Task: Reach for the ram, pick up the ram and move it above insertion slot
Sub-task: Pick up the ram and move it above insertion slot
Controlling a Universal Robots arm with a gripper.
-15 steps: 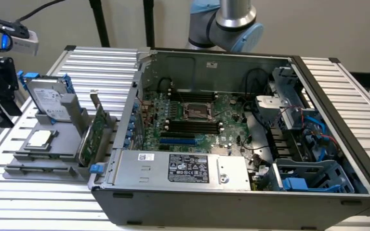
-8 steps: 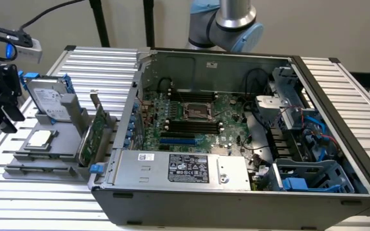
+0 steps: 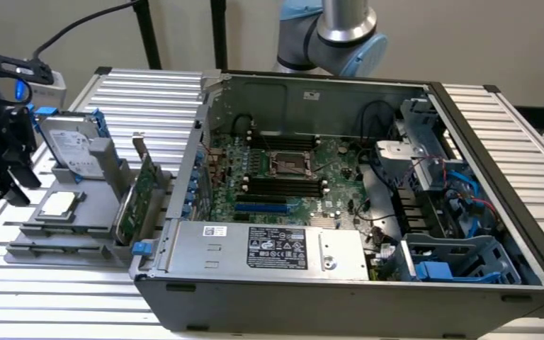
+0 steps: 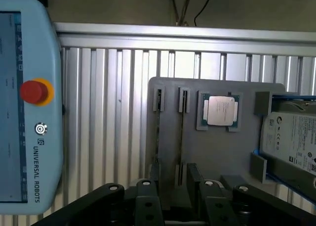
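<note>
1. My pincer (image 4: pixel 175 199) hangs over one edge of the holder tray (image 4: pixel 217 157), which rests on the slatted table (image 4: pixel 108 112).
2. The ram (image 4: pixel 182 137) stands on edge in a tray slot straight ahead of my pincer.
3. The processor (image 4: pixel 220 111) lies flat on the tray beside the ram; the hard drive (image 4: pixel 291 142) sits beyond it.
4. The teach pendant (image 4: pixel 24 102) is off my pincer's opposite side, apart from the tray.
5. The computer case (image 3: pixel 348 297) stands past the tray, well apart from my pincer.

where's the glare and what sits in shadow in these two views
Wrist view: the table slats glare white, the processor lid reflects light, the gripper is dark. Exterior view: the table is washed pale, the computer case interior lies in shade.
</note>
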